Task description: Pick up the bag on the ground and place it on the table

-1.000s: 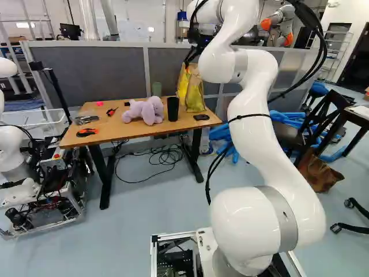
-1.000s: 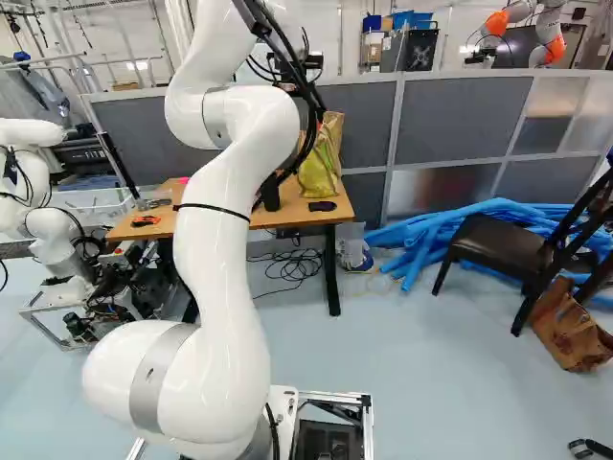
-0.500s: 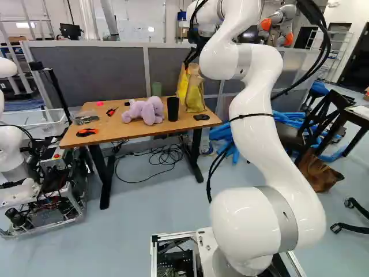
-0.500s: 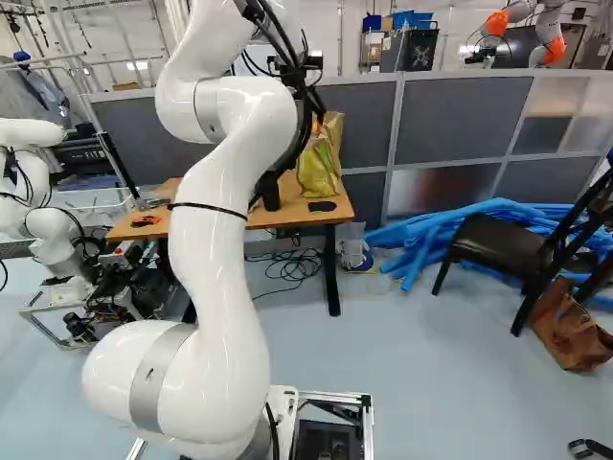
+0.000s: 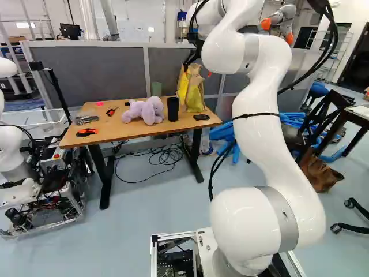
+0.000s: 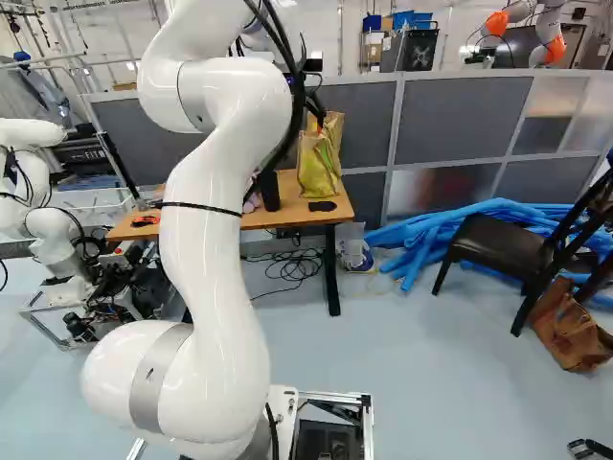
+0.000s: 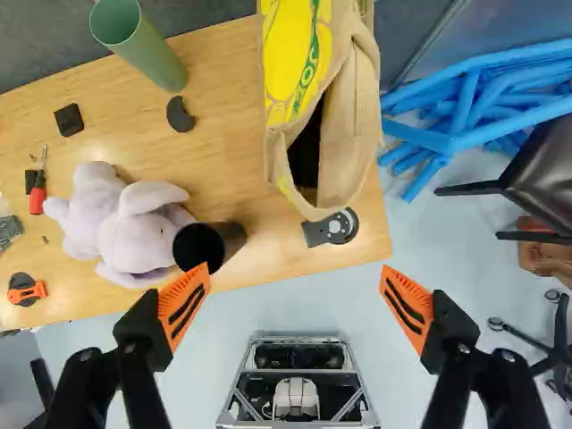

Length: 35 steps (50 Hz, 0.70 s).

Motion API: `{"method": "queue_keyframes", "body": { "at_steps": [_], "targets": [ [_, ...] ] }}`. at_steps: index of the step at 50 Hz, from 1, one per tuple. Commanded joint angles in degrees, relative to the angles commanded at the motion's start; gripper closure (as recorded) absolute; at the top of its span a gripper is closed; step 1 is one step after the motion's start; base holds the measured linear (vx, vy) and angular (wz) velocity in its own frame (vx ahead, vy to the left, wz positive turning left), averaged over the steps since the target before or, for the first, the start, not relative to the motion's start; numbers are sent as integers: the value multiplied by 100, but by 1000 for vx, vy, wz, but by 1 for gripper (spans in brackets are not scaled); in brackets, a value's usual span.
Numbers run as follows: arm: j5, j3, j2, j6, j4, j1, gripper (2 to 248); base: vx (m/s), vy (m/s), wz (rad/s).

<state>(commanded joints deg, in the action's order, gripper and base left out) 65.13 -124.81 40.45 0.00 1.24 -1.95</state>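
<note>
And there was the yellow-and-tan bag [image 5: 195, 97], upright on the wooden table [image 5: 130, 136] near the black cup [image 5: 173, 108], with the gripper [image 5: 197, 70] wide open, 2 orange-padded fingers [image 7: 185, 306] well apart, while a brown bag [image 6: 572, 331] sat on the floor [image 6: 431, 383]!

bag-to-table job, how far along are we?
Done: the yellow-and-tan bag stands on the table, so placing looks finished. In hand: nothing; the claw is open, no bag between its fingers. Left: if that's the target, probably just backing the arm off; if the brown bag on the floor is meant, the whole pick and place.
</note>
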Motion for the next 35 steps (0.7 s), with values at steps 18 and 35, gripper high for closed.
{"method": "queue_keyframes", "body": {
  "at_steps": [18,35],
  "targets": [
    [-995,1036,-488,0,-11,17,3,0,0,0],
    [-2109,2195,-1034,0,-23,36,3,0,0,0]
  ]
}}
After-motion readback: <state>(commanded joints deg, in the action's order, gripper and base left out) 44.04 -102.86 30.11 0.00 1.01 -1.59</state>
